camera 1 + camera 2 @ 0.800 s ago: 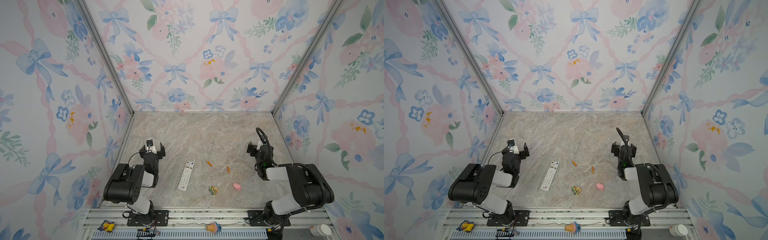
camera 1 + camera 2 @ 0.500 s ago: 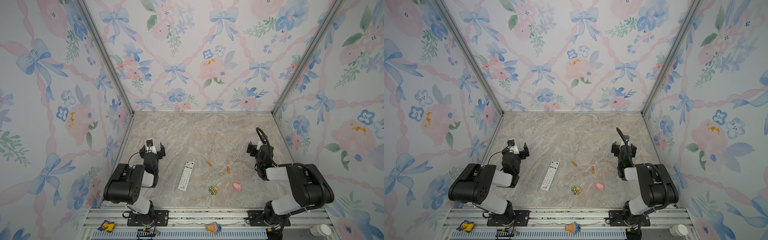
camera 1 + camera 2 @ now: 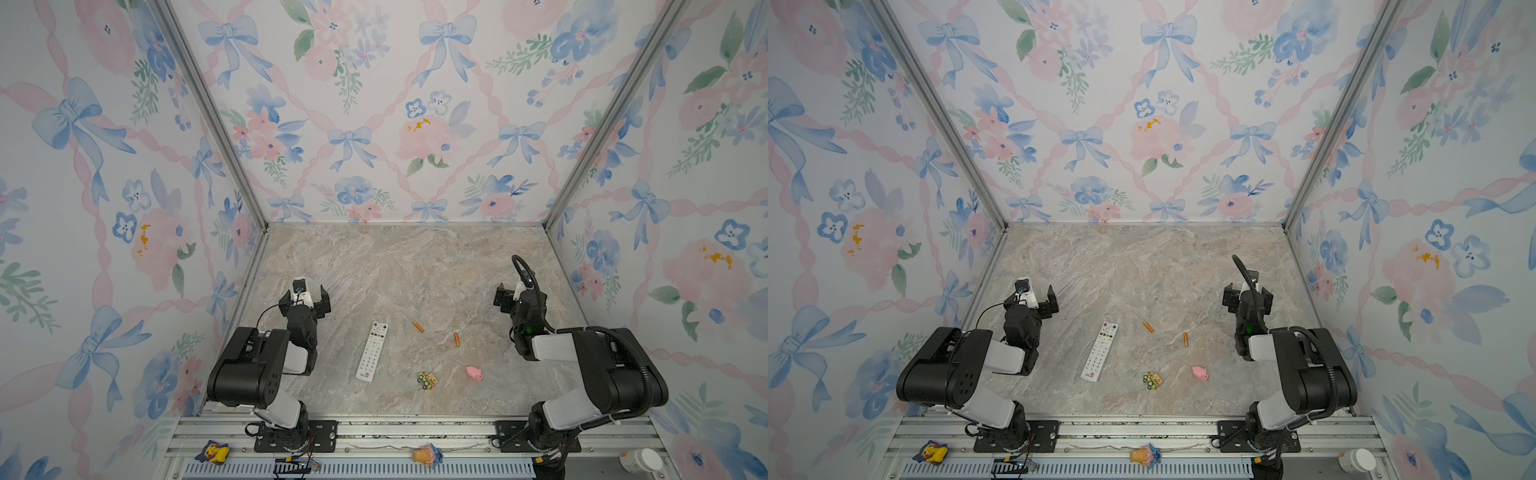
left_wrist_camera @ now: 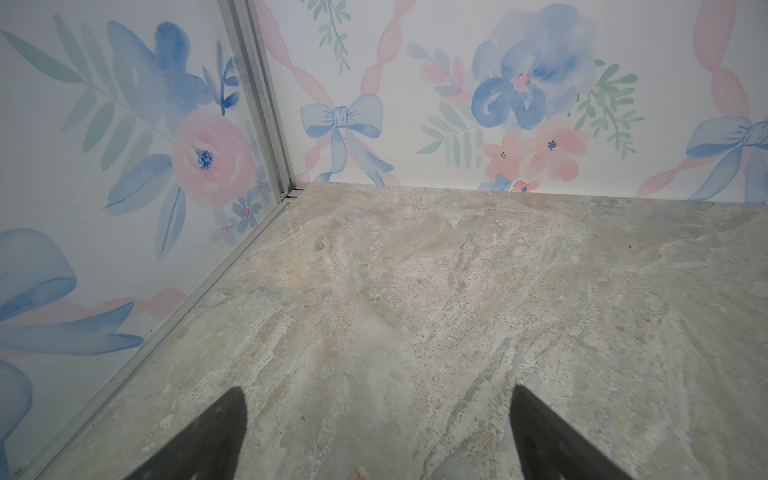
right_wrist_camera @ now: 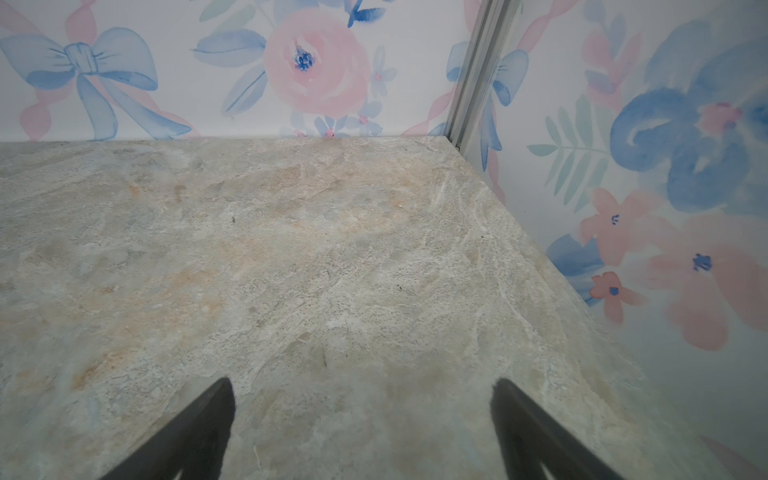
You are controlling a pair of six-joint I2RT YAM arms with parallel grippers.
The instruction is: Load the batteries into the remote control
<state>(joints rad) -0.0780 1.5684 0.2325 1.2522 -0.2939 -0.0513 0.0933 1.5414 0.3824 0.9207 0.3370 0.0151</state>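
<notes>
Aluminium rail (image 3: 395, 432) along the bottom edge of both top views, arm bases bolted on. Beyond it, marble-look table (image 3: 374, 266), seen whole from above only. Nearest on it, at lower centre: small toy car (image 3: 427, 380) and pink pig (image 3: 473, 372), apart from each other. Left of the car, remote control (image 3: 372, 351) lying flat, buttons up, red logo at the near end, coloured buttons at the far end. Right of that far end, batteries (image 3: 418, 327) loose on the stone, second battery (image 3: 457, 339) farther right, apart from the first; neither touched by a claw. Farther back, left gripper (image 3: 305, 296) at mid-left and right gripper (image 3: 1248, 300) at mid-right, both well apart from remote and batteries. Given by the wrist views alone: dark fingertips (image 4: 216, 436) of the left claw and fingertips (image 5: 199, 428) of the right spread wide at the lower edge, bare stone between, nothing held. Beyond them, far corners and floral wallpaper (image 4: 519, 83). Remote, batteries and toys visible from above only.
</notes>
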